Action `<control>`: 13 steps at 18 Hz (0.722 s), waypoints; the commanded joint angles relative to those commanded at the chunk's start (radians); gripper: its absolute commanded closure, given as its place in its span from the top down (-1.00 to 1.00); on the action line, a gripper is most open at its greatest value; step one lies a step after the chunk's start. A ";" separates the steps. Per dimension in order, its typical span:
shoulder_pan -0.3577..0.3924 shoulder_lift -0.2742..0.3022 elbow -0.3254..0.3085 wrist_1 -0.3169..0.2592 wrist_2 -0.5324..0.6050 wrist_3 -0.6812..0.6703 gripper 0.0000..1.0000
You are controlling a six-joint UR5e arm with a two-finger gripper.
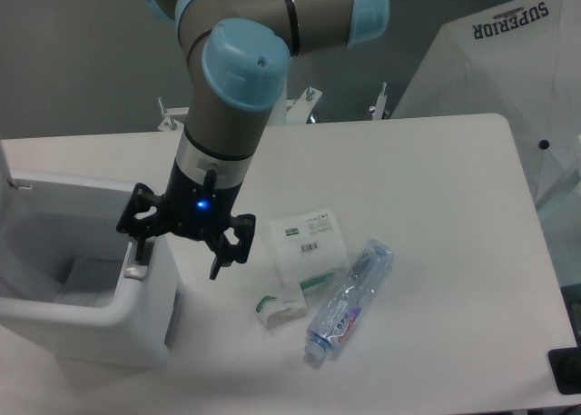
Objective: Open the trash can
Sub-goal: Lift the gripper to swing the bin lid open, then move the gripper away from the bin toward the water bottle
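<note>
Big white tabletop (pixel 436 206) fills the scene. The trash can (pixel 82 315) sits at its left edge, top open, pale inside showing. The arm (pixel 227 97) reaches down from above, and the hand (pixel 175 256) hangs spread wide over the can's right rim, one finger by the grey tab (pixel 134 272). To the right lie a clear plastic bottle (pixel 349 301), a flat white packet (pixel 309 242), a small white box (pixel 280 308).
</note>
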 joint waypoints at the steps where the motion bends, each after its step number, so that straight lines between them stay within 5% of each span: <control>1: 0.000 0.002 0.006 -0.002 -0.002 -0.011 1.00; 9: 0.038 0.026 0.055 -0.002 -0.006 0.001 1.00; 13: 0.069 0.012 0.048 0.047 -0.002 0.112 1.00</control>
